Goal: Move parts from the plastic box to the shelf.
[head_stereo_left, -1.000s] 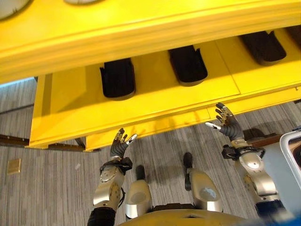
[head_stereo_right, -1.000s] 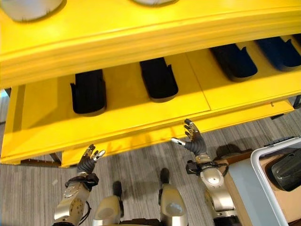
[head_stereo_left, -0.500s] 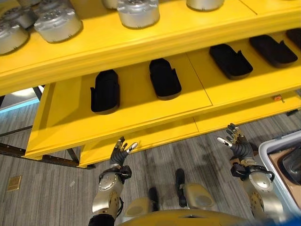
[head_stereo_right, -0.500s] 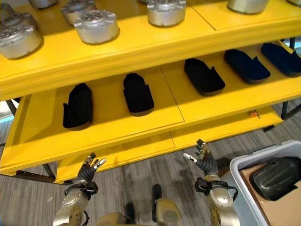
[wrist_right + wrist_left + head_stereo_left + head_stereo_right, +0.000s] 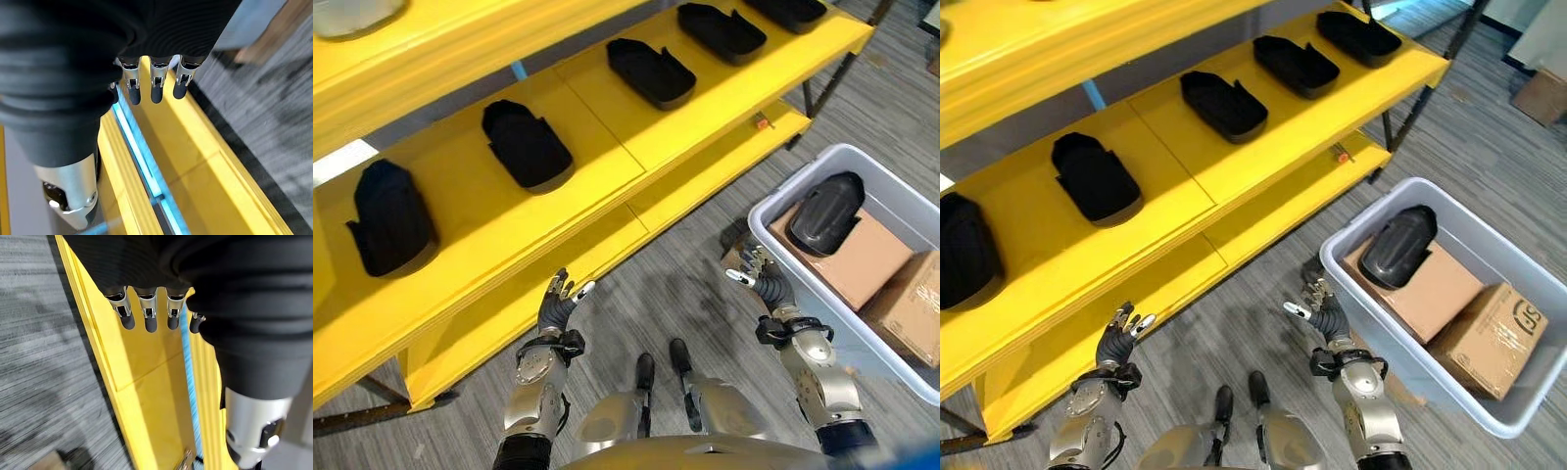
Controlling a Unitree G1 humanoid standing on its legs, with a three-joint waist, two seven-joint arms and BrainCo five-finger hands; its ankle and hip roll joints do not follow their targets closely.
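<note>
Looks like a workshop or parts storeroom: long yellow metal shelf rack (image 5: 1263, 147) on dark steel legs, loaded with identical black moulded plastic parts (image 5: 1097, 179) laid out in a row. Grey plastic tote (image 5: 1518, 392) on the floor holds brown cardboard boxes (image 5: 1489, 338). Floor is grey striped carpet tile (image 5: 1489, 147).

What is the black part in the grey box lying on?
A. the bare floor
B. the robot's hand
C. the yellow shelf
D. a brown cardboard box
D: the black part lies inside the grey box on top of a brown cardboard box, while both hands, left hand and right hand, are open and hold nothing.
</note>
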